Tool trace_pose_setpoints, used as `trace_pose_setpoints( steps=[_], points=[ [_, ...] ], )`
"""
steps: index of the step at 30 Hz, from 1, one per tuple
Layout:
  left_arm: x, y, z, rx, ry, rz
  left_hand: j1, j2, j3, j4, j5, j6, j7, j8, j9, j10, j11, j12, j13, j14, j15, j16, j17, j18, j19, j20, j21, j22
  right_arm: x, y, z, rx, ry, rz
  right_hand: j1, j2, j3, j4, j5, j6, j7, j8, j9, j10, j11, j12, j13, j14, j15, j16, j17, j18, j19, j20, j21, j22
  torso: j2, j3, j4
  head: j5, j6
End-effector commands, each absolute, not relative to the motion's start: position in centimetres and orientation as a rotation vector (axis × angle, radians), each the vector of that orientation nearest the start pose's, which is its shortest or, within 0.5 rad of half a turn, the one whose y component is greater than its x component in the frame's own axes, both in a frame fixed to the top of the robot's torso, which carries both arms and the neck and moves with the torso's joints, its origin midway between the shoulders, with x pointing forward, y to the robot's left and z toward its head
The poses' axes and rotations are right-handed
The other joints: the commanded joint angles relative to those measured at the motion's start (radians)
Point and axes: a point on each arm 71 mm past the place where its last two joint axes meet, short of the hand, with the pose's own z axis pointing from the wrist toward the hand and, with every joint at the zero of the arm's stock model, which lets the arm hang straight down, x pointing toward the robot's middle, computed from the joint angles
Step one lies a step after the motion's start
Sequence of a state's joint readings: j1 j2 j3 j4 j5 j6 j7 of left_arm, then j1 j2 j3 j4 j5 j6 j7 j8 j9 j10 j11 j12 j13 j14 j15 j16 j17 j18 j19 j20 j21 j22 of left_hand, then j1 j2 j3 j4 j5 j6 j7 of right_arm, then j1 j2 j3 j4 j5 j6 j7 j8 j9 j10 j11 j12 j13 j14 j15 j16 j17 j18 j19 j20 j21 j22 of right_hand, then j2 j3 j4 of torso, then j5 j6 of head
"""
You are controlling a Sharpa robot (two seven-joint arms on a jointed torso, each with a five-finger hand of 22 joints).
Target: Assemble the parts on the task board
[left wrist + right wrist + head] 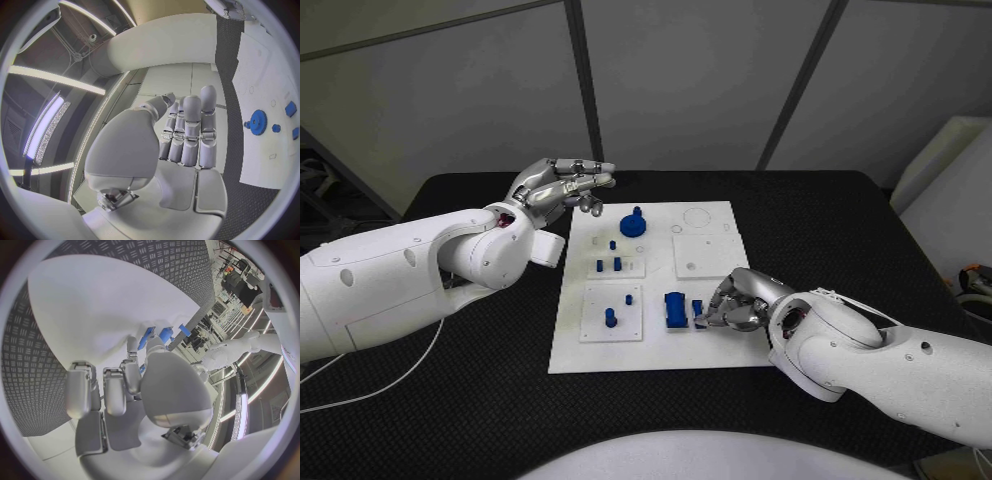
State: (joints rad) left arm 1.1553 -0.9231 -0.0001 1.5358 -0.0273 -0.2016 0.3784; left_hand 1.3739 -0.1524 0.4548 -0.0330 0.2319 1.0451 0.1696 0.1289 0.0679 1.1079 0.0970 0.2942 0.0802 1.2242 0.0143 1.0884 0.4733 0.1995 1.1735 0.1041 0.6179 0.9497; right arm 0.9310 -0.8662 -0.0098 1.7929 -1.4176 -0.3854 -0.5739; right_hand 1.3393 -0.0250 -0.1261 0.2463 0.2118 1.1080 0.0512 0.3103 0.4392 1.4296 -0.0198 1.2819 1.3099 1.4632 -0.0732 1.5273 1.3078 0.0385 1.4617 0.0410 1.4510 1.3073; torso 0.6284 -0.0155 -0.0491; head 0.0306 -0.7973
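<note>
Head view: a blue block part (676, 309) near the task board (646, 352)'s front edge is touched by the right hand (737, 303), grip unclear, so it may slip; the left hand (560, 187), fingers together, hovers empty beyond the far-left corner.

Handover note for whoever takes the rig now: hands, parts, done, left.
Left hand: hovers over the table off the task board's far left corner, fingers curled together, holding nothing visible.
Right hand: raised at the board's right edge, fingers at the blue block; whether it grips the block cannot be told.
Parts: blue gear at the far middle of the board; small blue pegs on the middle-left plate; two pegs on the near-left plate.
Done: some pegs seem to stand in their plates.
Left: the block under the right hand, probably the gear; the far-right plate bears no blue piece.
</note>
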Motion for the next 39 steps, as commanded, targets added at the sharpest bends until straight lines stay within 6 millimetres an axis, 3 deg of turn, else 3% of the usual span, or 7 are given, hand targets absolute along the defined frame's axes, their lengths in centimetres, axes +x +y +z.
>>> trace_pose_setpoints(
  steps=[1,17,24,30,32,33,39],
  points=[
    [48.2,23.8,-18.2,-1.113,1.447,-1.603,-0.001,0.006,-0.003,-0.003,-0.004,-0.008,0.001,0.007,0.0,-0.007,0.0,0.005,-0.001,-0.008,-0.001,-0.002,-0.002,-0.016,0.001,0.006,-0.004,-0.001,38.4,-16.1,-26.9,0.214,1.973,0.553,-0.012,0.011,-0.005,0.013,0.009,0.001,-0.002,0.008,0.002,0.008,-0.001,0.009,0.048,0.092,-0.006,0.005,0.187,-0.001,0.006,-0.004,0.002,0.151,0.0,-0.0007,-0.0012,0.0,-0.002],
    [48.2,23.9,-18.2,-1.114,1.448,-1.602,-0.001,0.008,-0.003,-0.002,-0.004,-0.008,0.002,0.007,0.0,-0.008,0.0,0.006,-0.001,-0.009,-0.001,-0.003,-0.003,-0.016,0.001,0.006,-0.004,-0.001,38.5,-16.2,-26.4,0.228,1.911,0.632,0.012,0.006,-0.023,0.015,0.016,-0.005,-0.003,0.012,0.007,0.005,-0.002,0.003,0.046,0.091,-0.008,0.003,0.183,0.001,0.001,-0.006,-0.004,0.147,-0.004,-0.001,-0.0028,0.003,0.003],
    [48.3,24.0,-18.3,-1.116,1.44,-1.592,-0.004,0.007,-0.005,-0.001,-0.004,-0.009,0.002,0.007,-0.001,-0.009,0.0,0.006,-0.001,-0.013,0.0,-0.007,-0.012,-0.017,0.001,0.006,-0.005,-0.002,38.1,-16.8,-25.1,0.287,1.809,0.816,0.004,-0.013,-0.06,0.04,0.067,-0.074,0.029,-0.027,-0.009,-0.085,0.024,-0.152,-0.064,0.063,0.013,-0.063,0.073,0.032,-0.094,0.009,-0.116,0.046,-0.011,-0.005,-0.0033,-0.001,0.015],
    [48.6,24.2,-18.7,-1.126,1.432,-1.556,-0.027,-0.004,-0.034,0.013,-0.01,-0.011,0.002,0.012,0.0,-0.019,0.002,0.015,-0.003,-0.1,0.009,-0.067,-0.064,-0.018,-0.06,0.015,-0.05,-0.023,40.4,-18.3,-24.4,0.425,1.741,0.987,0.088,0.008,-0.069,0.026,0.092,-0.123,0.06,-0.086,-0.038,-0.293,0.052,-0.533,-0.362,-0.031,0.037,-0.328,-0.259,0.107,-0.327,0.034,-0.447,-0.235,-0.029,-0.0117,-0.011,-0.005,0.031],
    [48.7,24.2,-18.9,-1.132,1.431,-1.545,-0.032,-0.004,-0.045,0.018,-0.014,-0.011,0.002,0.013,0.0,-0.02,0.005,0.019,-0.003,-0.146,0.014,-0.106,-0.085,-0.02,-0.098,0.02,-0.08,-0.038,41.3,-18.7,-24.4,0.474,1.732,1.03,0.13,0.02,-0.059,0.019,0.091,-0.139,0.072,-0.103,-0.049,-0.375,0.064,-0.649,-0.447,-0.145,0.05,-0.563,-0.515,0.141,-0.475,0.043,-0.651,-0.398,-0.036,-0.0148,-0.013,-0.008,0.038],
    [48.9,24.3,-19.1,-1.141,1.427,-1.536,-0.031,-0.003,-0.054,0.02,-0.017,-0.014,0.004,0.014,-0.001,-0.023,0.006,0.02,-0.004,-0.171,0.018,-0.138,-0.104,-0.019,-0.127,0.024,-0.105,-0.053,41.9,-19.0,-24.4,0.512,1.724,1.06,0.154,0.027,-0.054,0.017,0.088,-0.146,0.081,-0.112,-0.057,-0.397,0.073,-0.698,-0.489,-0.207,0.059,-0.692,-0.636,0.14,-0.497,0.051,-0.691,-0.423,-0.041,-0.0168,-0.0147,-0.009,0.045],
    [49.6,24.9,-19.9,-1.193,1.382,-1.491,-0.029,0.003,-0.076,0.042,-0.047,-0.033,0.004,0.012,-0.002,-0.035,0.022,-0.007,-0.018,-0.266,0.064,-0.46,-0.273,-0.025,-0.3,0.074,-0.306,-0.2,45.7,-20.4,-24.5,0.732,1.647,1.225,0.311,0.055,-0.004,0.017,0.016,-0.14,0.114,-0.163,-0.118,-0.407,0.124,-0.978,-0.81,-0.383,0.132,-1.071,-0.831,0.13,-0.634,0.116,-0.956,-0.6,-0.06,-0.0225,-0.0281,-0.007,0.076]
  ],
)
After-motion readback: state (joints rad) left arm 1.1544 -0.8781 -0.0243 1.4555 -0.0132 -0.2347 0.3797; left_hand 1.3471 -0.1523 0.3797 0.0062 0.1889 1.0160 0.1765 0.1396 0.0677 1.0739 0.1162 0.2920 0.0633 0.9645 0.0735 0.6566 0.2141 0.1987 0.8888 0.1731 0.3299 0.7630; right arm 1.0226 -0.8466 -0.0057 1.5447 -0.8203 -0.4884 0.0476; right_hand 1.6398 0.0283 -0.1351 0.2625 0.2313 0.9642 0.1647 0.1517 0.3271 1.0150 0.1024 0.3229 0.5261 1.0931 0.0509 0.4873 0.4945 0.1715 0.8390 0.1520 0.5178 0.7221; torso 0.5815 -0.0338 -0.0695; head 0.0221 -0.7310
